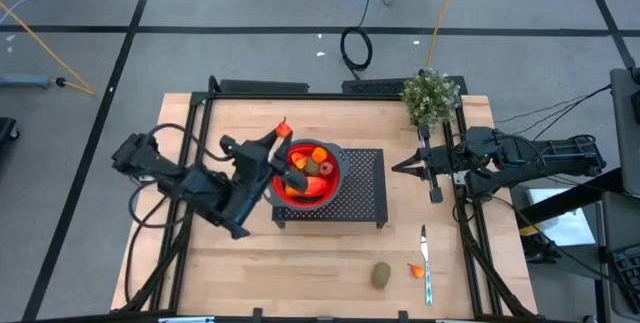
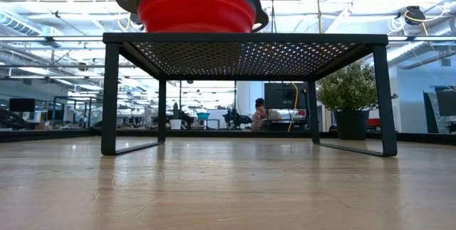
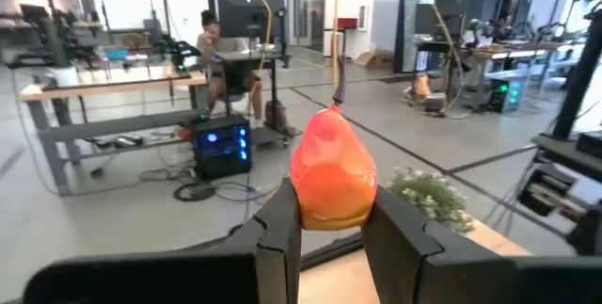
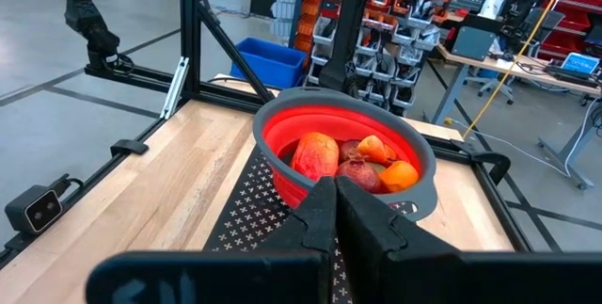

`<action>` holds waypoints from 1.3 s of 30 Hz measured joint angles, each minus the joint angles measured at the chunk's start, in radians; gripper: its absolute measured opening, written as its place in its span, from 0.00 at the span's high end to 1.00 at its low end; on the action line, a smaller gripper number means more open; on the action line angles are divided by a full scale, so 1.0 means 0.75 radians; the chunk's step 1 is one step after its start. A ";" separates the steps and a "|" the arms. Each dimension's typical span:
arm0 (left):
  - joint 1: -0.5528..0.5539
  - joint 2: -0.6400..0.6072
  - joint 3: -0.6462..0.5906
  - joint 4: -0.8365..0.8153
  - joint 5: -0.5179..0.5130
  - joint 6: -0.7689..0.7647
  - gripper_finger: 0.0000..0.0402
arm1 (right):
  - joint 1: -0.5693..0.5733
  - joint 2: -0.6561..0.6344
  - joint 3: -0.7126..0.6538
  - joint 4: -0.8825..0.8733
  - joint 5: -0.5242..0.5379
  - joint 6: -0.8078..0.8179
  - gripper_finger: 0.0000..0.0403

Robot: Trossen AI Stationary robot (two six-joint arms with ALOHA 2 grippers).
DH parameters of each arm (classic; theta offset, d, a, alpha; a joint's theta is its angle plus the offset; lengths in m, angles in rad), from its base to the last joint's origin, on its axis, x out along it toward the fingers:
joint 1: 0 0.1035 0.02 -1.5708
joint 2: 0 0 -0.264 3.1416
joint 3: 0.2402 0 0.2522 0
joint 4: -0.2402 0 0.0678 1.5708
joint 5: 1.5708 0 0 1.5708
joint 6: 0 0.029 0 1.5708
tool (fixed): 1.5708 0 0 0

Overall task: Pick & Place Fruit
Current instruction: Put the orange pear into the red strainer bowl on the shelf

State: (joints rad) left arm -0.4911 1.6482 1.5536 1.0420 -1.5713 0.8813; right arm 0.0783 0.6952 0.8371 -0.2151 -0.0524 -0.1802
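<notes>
The left pincer (image 1: 281, 135) is clamped on an orange-red pear-shaped toy fruit (image 3: 333, 169), just beside the red collapsible bowl's (image 1: 329, 189) rim (more fruit inside); the right pincer (image 1: 397, 167) waits, fingers together.

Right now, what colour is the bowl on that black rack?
Red, with a dark grey rim: the bowl shows best in the right wrist view.

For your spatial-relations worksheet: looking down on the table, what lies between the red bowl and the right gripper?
In the high view, between the red bowl and the right gripper lies only the bare part of the black perforated rack, then bare table.
</notes>
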 joint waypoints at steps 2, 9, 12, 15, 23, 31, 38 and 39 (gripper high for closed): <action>0.015 0.000 0.000 -0.001 0.018 0.038 0.79 | 0.000 0.000 0.000 0.000 0.003 0.000 0.99; 0.035 0.000 0.000 -0.081 0.352 0.050 0.80 | 0.000 0.000 0.000 0.000 0.004 0.000 0.99; 0.048 0.000 0.000 -0.233 0.459 -0.052 0.85 | 0.000 0.000 0.000 0.000 0.004 0.000 0.99; 0.067 -0.011 -0.001 -0.453 0.613 -0.202 0.88 | 0.000 0.000 0.000 0.000 0.004 0.000 0.99; 0.202 -0.162 -0.001 -1.192 0.863 -0.949 0.83 | 0.000 0.000 0.000 0.000 0.004 -0.001 0.99; 0.368 -0.242 0.000 -1.754 1.154 -1.533 0.86 | 0.000 -0.001 0.000 0.000 0.004 0.000 0.99; 0.523 -0.239 -0.001 -2.090 1.542 -1.931 0.84 | 0.000 0.000 0.000 -0.001 0.004 0.000 0.99; 0.540 -0.239 -0.001 -2.137 1.576 -1.978 0.84 | 0.000 0.000 0.000 -0.001 0.004 0.000 0.99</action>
State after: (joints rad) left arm -0.0860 1.4689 1.5532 -0.5609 -0.3890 -0.6021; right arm 0.0783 0.6950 0.8371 -0.2157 -0.0490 -0.1804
